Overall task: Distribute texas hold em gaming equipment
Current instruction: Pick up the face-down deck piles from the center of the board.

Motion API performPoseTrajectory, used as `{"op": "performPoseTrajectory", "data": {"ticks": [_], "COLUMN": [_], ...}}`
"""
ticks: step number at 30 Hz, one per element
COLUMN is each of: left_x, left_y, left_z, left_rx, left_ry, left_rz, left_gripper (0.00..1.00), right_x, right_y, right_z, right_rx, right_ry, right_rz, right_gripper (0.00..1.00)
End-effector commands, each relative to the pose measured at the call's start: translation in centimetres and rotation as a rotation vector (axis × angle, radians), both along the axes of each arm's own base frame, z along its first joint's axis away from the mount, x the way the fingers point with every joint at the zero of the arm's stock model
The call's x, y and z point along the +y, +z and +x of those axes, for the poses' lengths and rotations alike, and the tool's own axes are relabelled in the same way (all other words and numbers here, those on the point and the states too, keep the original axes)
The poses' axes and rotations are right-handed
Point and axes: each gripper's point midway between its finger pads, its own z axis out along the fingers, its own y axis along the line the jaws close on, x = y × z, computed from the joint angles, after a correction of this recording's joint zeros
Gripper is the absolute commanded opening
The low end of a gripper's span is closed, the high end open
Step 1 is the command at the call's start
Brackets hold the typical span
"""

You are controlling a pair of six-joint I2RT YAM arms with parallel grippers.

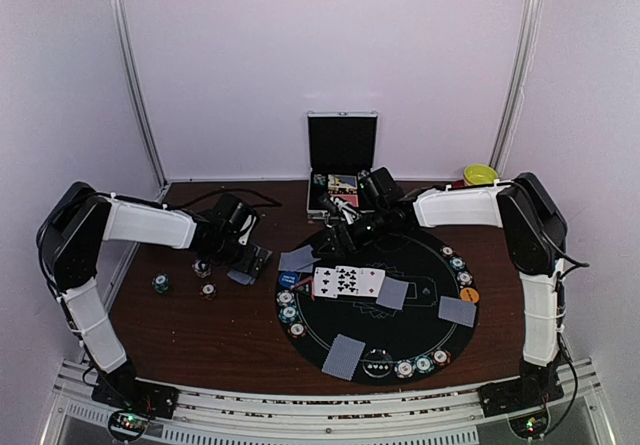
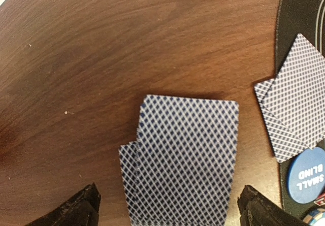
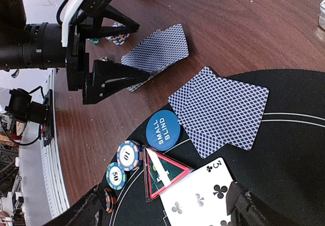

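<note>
Top external view: a little to the left of the left pincer (image 1: 243, 257), three loose chips (image 1: 160, 283) sit on the brown table (image 1: 200, 335). The left pincer's two fingers are wide apart and hold nothing. Two dealt cards (image 2: 183, 160) with blue backs lie flat on the wood right under it, between the fingers. One card is partly on top of the other.

Just to the right of this pincer is the round black mat (image 1: 410, 325). Two edge cards (image 2: 297, 96) lie face down on its rim. A blue button (image 3: 163, 129) that says SMALL BLIND lies beside them.

The right pincer (image 3: 162, 208) hangs over the left part of the mat. Its fingers are wide apart and hold nothing. Under it lie face-up cards (image 3: 200, 195) showing clubs, and a red-edged triangle (image 3: 162, 178). Next to those are striped chips (image 3: 128, 155) marked 10 and 50.

To the right of this pincer, a far card (image 1: 457, 311) lies face down on the mat. An orange button (image 1: 469, 293) and rim chips (image 1: 457, 262) sit close to it.
</note>
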Motion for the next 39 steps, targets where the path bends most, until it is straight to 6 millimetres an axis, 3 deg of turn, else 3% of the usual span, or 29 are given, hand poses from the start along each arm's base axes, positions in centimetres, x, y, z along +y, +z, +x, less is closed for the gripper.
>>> {"op": "performPoseTrajectory", "data": {"ticks": [1, 13, 26, 32, 39], "left_x": [-0.1, -0.8, 0.0, 0.3, 0.4], "left_y": [-0.4, -2.3, -5.2, -4.8, -2.4], "left_z": [0.9, 0.5, -0.5, -0.5, -0.3], "left_rx": [0.016, 0.076, 0.132, 0.121, 0.053], "left_ry": [-0.011, -0.043, -0.036, -0.028, -0.031], "left_rz": [-0.025, -0.036, 0.007, 0.013, -0.015], "left_gripper": [0.98, 0.97, 0.72, 0.63, 0.62], "right_x": [0.3, 0.4, 0.6, 1.5, 3.2], "right_y": [2.9, 2.7, 2.7, 3.3, 3.8], "right_z": [0.2, 0.1, 0.2, 0.1, 1.0], "right_rx": [-0.066, -0.065, -0.073, -0.077, -0.081], "right_ry": [0.008, 0.012, 0.017, 0.044, 0.069], "right_rz": [0.030, 0.027, 0.019, 0.026, 0.031], "right_gripper": [0.82, 0.82, 0.82, 0.83, 0.83]}}
